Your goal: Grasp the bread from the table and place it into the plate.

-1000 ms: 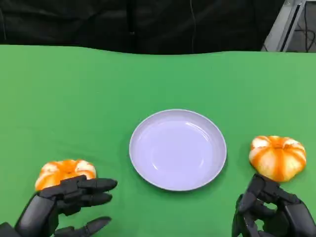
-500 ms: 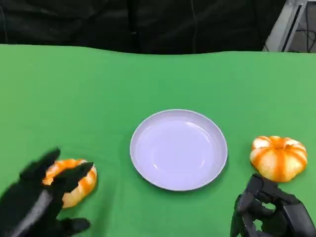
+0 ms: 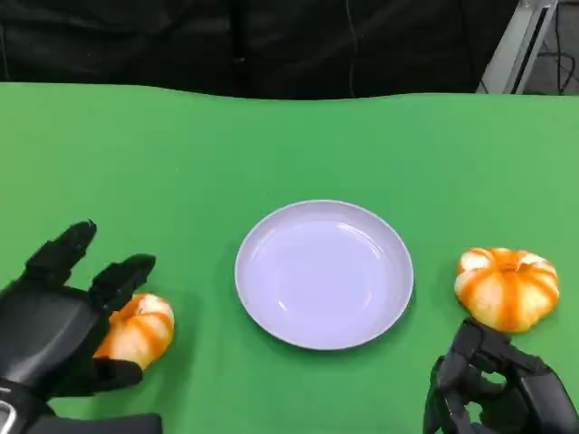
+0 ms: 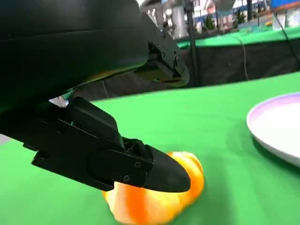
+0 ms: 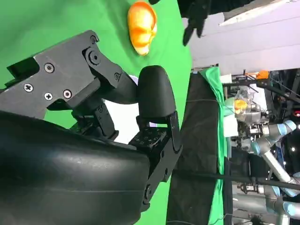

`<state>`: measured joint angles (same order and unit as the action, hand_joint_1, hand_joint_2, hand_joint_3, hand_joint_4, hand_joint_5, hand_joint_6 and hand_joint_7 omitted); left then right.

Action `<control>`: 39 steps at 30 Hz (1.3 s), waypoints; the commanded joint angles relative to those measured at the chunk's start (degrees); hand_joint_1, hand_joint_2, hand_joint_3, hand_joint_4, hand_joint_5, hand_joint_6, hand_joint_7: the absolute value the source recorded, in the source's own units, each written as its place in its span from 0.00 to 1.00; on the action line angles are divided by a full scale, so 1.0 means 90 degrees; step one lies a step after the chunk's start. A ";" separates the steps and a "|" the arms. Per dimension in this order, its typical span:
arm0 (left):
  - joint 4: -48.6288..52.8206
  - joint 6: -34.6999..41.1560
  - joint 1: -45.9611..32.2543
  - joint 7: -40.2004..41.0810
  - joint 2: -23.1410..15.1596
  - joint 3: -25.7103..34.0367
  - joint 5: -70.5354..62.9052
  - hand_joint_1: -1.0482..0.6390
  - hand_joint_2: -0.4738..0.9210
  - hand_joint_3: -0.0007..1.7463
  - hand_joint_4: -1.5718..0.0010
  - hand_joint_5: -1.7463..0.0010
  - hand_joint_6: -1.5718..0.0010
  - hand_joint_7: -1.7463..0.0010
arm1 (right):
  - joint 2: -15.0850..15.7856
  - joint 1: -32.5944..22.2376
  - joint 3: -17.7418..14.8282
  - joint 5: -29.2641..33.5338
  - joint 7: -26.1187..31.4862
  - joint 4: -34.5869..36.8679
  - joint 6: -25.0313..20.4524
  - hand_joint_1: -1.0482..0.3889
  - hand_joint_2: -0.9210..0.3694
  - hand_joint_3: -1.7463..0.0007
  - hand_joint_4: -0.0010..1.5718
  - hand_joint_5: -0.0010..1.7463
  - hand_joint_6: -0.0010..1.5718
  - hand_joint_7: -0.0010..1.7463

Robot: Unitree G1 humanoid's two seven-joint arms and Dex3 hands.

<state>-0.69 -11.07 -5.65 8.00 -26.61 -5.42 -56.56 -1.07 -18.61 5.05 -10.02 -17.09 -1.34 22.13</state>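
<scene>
The left hand (image 3: pixel 54 321) hung over the left bread (image 3: pixel 136 327), fingers apart and holding nothing: in the head view the fingers reached past the bun's far side while the thumb lay at its near side, so the bread sat in the gap between them, partly under the palm. The left wrist view agreed, with one black finger (image 4: pixel 117 157) lying across the top of the orange bun (image 4: pixel 159 197) and the bun on the green table (image 3: pixel 271 145) below it; whether the finger actually touched the crust could not be told. From that hand the plate (image 3: pixel 398 298) lay toward the robot's right, near but apart from the bun, with bare cloth between them. The bun looked round, with no clear long axis, so by my judgement the grasp direction mattered little and closing the fingers straight down around it would do. A second bread (image 3: pixel 507 287) rested at the plate's other side, just beyond the right hand (image 3: pixel 498 389), which sat low near the table edge with fingers curled in on nothing. The right hand was close to its bun but not over it, so the left looked the readier of the two for the pick.
</scene>
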 commanded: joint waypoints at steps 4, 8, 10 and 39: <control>0.0586 0.0176 0.0256 -0.0033 -0.0095 -0.0393 0.0255 0.10 1.00 0.12 0.90 0.98 0.76 1.00 | 0.0052 -0.0026 -0.0039 -0.0015 0.0043 -0.0075 -0.0008 0.63 0.25 0.34 0.53 1.00 0.43 0.95; 0.1062 0.0184 0.0424 -0.0042 -0.0127 -0.0588 0.0393 0.10 1.00 0.13 0.87 0.97 0.76 1.00 | 0.0036 -0.0046 -0.0028 -0.0019 0.0072 -0.0102 -0.0038 0.63 0.26 0.33 0.53 1.00 0.43 0.95; 0.1312 0.0163 0.0513 0.0056 -0.0127 -0.0673 0.0446 0.10 1.00 0.13 0.86 0.97 0.75 1.00 | 0.0045 -0.0067 -0.0020 -0.0025 0.0073 -0.0135 -0.0064 0.63 0.26 0.33 0.53 1.00 0.43 0.95; 0.3372 0.0142 0.1535 0.1004 -0.0156 -0.1703 0.0666 0.14 1.00 0.12 0.77 0.98 0.70 0.99 | 0.0040 -0.0074 -0.0009 -0.0040 0.0083 -0.0128 -0.0026 0.63 0.26 0.32 0.53 1.00 0.43 0.96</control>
<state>28.51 -9.69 8.25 16.50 -26.72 -20.18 -51.15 -1.14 -18.96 5.24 -9.96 -16.30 -2.05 21.68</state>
